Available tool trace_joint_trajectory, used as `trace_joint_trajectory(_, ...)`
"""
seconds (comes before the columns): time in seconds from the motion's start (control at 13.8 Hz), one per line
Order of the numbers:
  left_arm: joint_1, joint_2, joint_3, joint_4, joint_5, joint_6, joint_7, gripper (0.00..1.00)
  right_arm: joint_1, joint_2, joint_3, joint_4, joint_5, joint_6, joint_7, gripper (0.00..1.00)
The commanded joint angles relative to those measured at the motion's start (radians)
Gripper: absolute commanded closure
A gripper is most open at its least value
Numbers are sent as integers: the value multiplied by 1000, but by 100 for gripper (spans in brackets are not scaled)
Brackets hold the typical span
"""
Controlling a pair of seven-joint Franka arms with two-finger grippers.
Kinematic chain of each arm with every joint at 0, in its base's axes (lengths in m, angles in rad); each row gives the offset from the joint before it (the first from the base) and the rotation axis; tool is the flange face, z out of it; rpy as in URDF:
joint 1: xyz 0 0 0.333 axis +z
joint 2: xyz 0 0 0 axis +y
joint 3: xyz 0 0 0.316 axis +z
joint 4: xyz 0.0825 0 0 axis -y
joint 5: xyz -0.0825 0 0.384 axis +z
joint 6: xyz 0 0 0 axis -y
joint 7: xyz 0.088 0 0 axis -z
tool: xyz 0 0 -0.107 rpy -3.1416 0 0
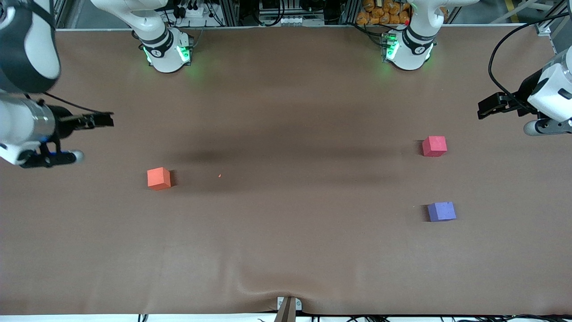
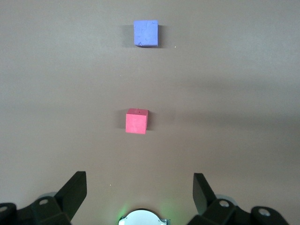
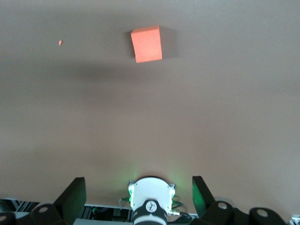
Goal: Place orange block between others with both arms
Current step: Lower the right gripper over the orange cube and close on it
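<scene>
Both pincers, left and right, gape wide above the table, orange block untouched

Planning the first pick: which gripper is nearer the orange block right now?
Right. The right gripper hangs open at the right arm's end of the table, close to the orange block. The left gripper hangs open at the other end, near the pinkish-red cube.

No readable text anywhere. The arm bases each carry a small round logo mark at about 6 o'clock on the collar, possibly a brand badge, but it can't be made out.
</scene>
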Motion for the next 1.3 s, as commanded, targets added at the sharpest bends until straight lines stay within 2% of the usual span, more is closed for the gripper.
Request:
trace_joint_trajectory(0.0,11,-15,-5,4,-15,-19,23,0,1,40,-4,-15,20,62,7,0)
trace_joint_trajectory(0.29,11,-25,-5,4,-16,-19,22,0,23,115,-4,-154,20,292,12,0)
trace_joint_trajectory(0.43,11,-27,-5,2,-16,-20,23,0,26,170,-4,-184,22,347,15,0)
trace_joint_trajectory(0.65,16,-27,-3,2,-16,-20,25,0,24,242,-4,-192,20,419,-19,0)
trace_joint_trajectory(0.94,16,-25,-3,2,-16,-20,25,0,29,316,-4,-192,18,519,-163,0)
trace_joint_trajectory(1.23,16,-22,-3,4,-18,-20,26,0,35,356,-4,-192,19,540,-174,0)
